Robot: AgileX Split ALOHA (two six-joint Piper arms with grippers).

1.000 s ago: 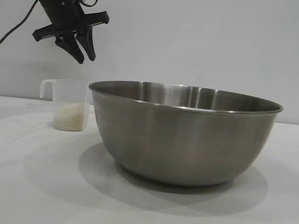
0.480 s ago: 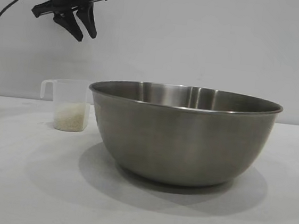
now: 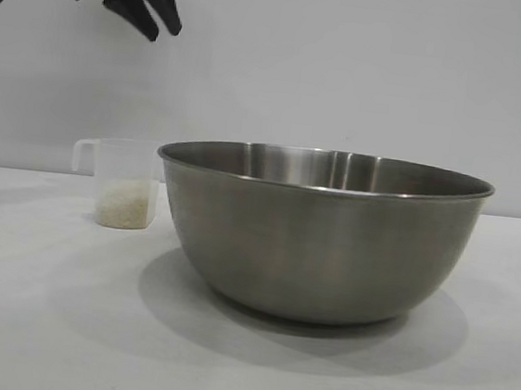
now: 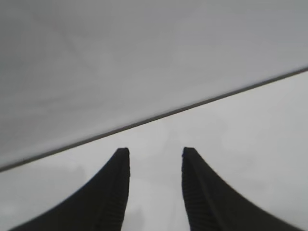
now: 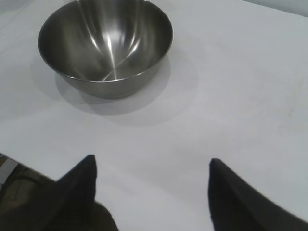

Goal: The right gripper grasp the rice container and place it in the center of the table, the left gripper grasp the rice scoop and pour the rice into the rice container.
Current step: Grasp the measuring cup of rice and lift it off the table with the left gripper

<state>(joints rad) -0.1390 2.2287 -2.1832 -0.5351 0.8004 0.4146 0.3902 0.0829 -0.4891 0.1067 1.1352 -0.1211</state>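
Plausibly, the empty, part-spread left gripper, high above the rice scoop, could tip it, while the right gripper hangs spread.

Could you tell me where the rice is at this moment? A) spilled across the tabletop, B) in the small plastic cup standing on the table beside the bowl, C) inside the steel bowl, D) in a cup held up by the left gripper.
B: the rice sits as a pale mass in the bottom of the rice scoop, which stands on the table next to the rice container, whose inside shows bare in the right wrist view.
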